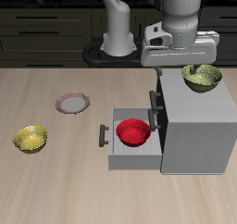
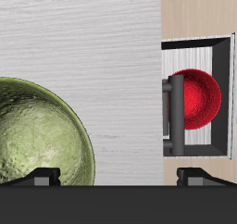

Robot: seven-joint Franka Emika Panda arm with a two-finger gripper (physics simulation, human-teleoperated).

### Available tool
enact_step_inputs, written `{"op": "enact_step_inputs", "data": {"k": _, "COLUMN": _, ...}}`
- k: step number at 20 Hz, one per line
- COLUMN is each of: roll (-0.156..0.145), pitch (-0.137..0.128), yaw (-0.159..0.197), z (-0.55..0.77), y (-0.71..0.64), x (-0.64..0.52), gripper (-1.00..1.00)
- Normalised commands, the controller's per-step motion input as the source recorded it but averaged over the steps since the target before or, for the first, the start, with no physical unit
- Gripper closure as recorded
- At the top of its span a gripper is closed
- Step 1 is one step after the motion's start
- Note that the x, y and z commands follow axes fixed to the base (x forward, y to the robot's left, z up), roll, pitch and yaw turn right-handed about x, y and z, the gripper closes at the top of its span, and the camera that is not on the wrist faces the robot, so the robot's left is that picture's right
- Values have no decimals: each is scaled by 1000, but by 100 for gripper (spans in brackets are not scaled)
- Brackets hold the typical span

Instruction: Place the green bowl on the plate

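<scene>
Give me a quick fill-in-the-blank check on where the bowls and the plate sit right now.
1. The green bowl rests on top of the ____.
2. The open drawer holds the ____ bowl.
3. The plate carries ____ bowls.
4. The bowl nearest the plate, out on the table, is ____.

Missing words: cabinet; red; no; yellow

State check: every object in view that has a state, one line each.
green bowl: upright, empty, on the cabinet top
red bowl: upright, inside the open drawer
drawer: pulled open
yellow bowl: upright, empty
plate: bare
gripper: open, holding nothing
</scene>
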Motion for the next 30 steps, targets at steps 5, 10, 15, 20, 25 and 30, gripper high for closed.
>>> {"op": "enact_step_inputs", "data": {"k": 5, "roll": 24, "pitch": 38, "yaw": 14, "z": -246, "y": 136, "x": -5, "gripper": -100}}
{"op": "enact_step_inputs", "data": {"k": 10, "roll": 29, "pitch": 15, "yaw": 11, "z": -117, "y": 130, "x": -32, "gripper": -100}}
{"op": "enact_step_inputs", "data": {"k": 15, "roll": 39, "pitch": -21, "yaw": -4, "z": 71, "y": 46, "x": -50, "gripper": 100}}
{"op": "enact_step_inputs", "data": {"k": 20, "roll": 22, "pitch": 2, "yaw": 6, "z": 5, "y": 41, "x": -67, "gripper": 100}}
{"op": "enact_step_inputs", "data": {"k": 25, "roll": 7, "pitch": 1, "yaw": 2, "z": 10, "y": -9, "x": -80, "gripper": 100}}
{"op": "enact_step_inputs", "data": {"k": 30, "roll": 2, "pitch": -6, "yaw": -3, "z": -1, "y": -45, "x": -50, "gripper": 100}}
